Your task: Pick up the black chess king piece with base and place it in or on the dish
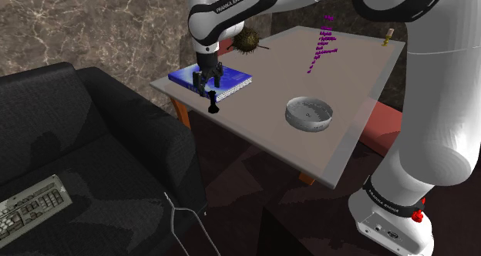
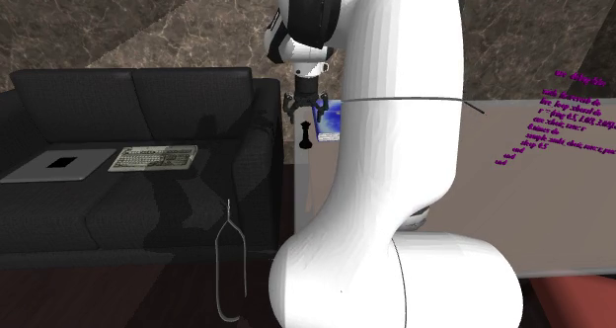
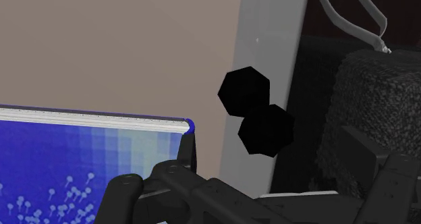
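Shoulder view: gripper (image 1: pixel 209 85) hangs over the table (image 1: pixel 270 81) corner nearest the sofa (image 1: pixel 92 131). It points straight down w/ fingers apart and nothing clamped. The king (image 1: pixel 213 103), black, stands upright on the table right under the fingertips, a small gap between. It's close to the table edge and just beside the front corner of the blue book (image 1: pixel 235 81). The dish (image 1: pixel 308 126), grey, round and shallow, sits on the same table well apart from the king, toward this view's right and nearer the stand. A dark spiky ball (image 1: pixel 248 40) lies behind the book, and purple text floats over the far half of the table. A keyboard (image 1: pixel 31 208) lies on the sofa seat.

2nd exterior view: king shows below the gripper, apart from it, at the table's sofa-side edge w/ the book just behind.

Wrist view: king seen from above as two black lumps on the pale edge strip. It lies ahead of and between the fingers (image 3: pixel 182 155), neither touching it. The book's corner is by one finger.
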{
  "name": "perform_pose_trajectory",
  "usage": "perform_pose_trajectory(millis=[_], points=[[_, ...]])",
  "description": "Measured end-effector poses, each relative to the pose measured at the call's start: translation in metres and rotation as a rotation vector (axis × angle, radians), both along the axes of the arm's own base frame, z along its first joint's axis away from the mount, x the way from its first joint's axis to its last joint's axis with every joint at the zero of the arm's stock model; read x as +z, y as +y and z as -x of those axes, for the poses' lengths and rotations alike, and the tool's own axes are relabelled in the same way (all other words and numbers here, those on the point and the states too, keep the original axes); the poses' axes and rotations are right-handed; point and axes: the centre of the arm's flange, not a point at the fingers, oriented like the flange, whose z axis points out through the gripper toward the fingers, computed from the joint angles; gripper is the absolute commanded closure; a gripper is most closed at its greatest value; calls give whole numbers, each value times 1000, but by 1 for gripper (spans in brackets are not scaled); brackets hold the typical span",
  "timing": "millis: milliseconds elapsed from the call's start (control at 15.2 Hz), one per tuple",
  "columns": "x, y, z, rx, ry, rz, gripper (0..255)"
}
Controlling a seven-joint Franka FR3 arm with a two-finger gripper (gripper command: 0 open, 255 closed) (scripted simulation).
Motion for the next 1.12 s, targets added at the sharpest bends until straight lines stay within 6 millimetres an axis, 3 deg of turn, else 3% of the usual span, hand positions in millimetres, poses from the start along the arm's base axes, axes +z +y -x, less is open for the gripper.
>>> perform_pose_trajectory(millis=[660, 1122], points=[[1, 0, 0, 0, -2, -1, 255], [32, 1, 1, 0, 0, 0, 255]])
